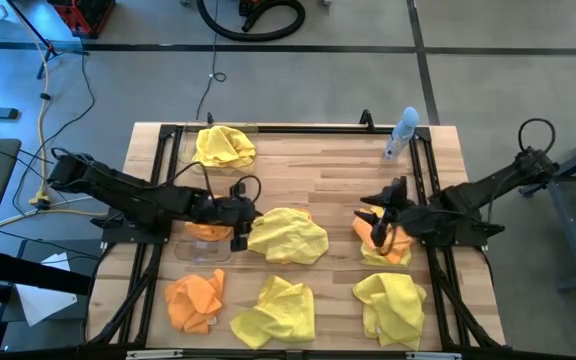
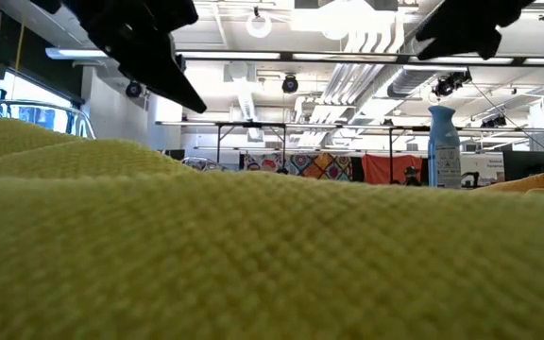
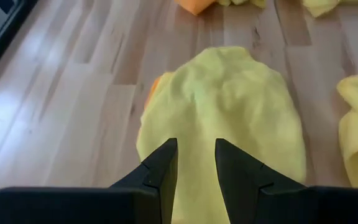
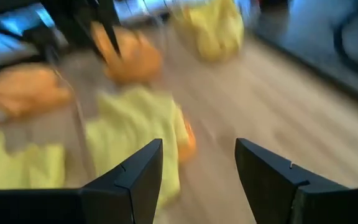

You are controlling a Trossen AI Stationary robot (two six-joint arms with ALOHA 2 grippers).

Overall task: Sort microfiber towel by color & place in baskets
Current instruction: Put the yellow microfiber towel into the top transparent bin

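Left gripper (image 1: 240,237) hovers beside central yellow towel (image 1: 288,236), fingers narrowly parted, pinching nothing. Right gripper (image 4: 197,171) half open, empty, above orange towel (image 1: 380,243). Near basket (image 1: 204,243) holds orange towel, far basket (image 1: 190,143) yellow.

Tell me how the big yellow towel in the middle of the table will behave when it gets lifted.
The yellow towel lies in a rumpled heap with soft folds, so it will probably droop and hang limp. It looks thin and light. An orange cloth peeks from under its edge and may drag along with it.
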